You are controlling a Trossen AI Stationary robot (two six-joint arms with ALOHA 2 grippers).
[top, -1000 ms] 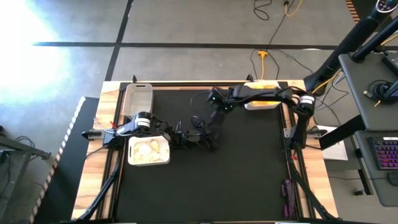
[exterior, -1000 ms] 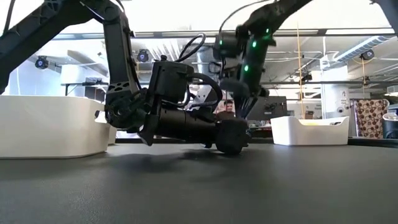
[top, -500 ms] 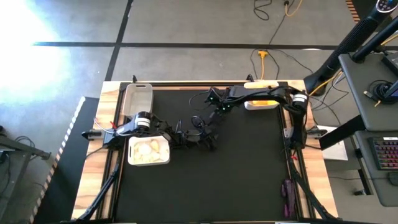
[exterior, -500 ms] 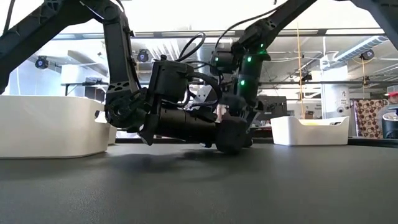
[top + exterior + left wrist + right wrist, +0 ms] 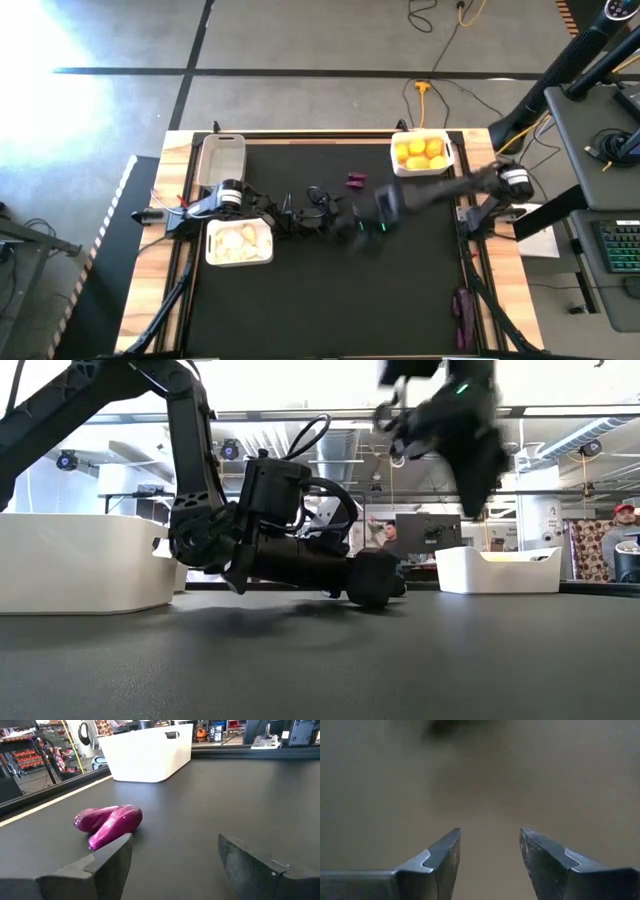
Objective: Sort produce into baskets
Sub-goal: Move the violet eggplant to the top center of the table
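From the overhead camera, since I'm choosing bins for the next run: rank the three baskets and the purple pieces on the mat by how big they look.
1. White basket of pale bulbs and white basket of yellow citrus: look alike, no ranking.
2. Greyish basket: narrower.
3. Purple pieces: far smallest.

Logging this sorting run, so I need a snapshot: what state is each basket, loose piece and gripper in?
Right white basket: holds yellow and orange citrus.
Left white basket: holds whitish bulbs.
Translucent basket: looks empty.
Purple pieces: two, loose on the mat, touching; more at the mat's front right edge.
Left gripper: open, empty, low by the mat.
Right gripper: open, empty, raised.
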